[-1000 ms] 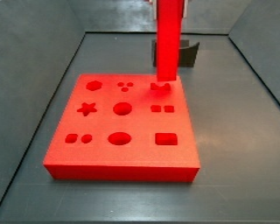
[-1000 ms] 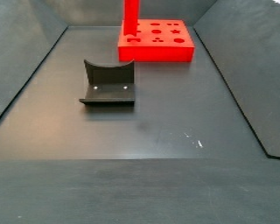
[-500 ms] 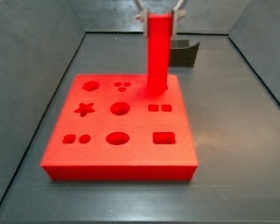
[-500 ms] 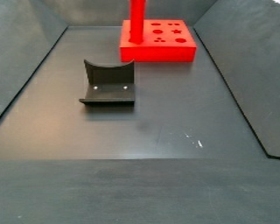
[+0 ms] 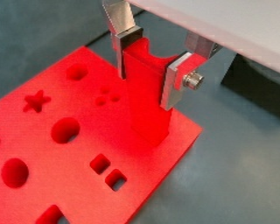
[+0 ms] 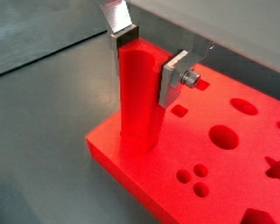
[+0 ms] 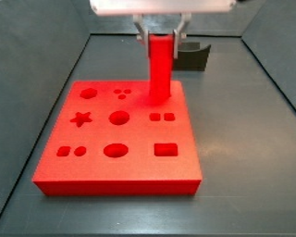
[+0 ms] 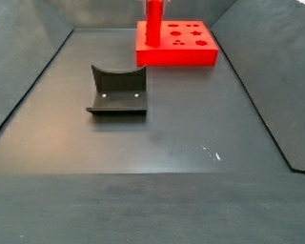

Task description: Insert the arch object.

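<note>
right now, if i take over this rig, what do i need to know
Pincer: shut on the tall red arch piece, gripping its top, above the far corner of the red slotted block.
Arch piece: upright, its lower end at the block's corner slot in both wrist views; how deep it sits cannot be told.
Fixture: alone on the floor, away from the block.
Done: piece brought to the block. Left: confirm seating, press home if needed, open the pincer.

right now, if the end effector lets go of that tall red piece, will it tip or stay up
Probably stays: the tall red arch piece looks stiff and stands upright with its foot on or in the red block with shaped holes. Being narrow, it could tip if unseated. The end effector grips its top.
</note>
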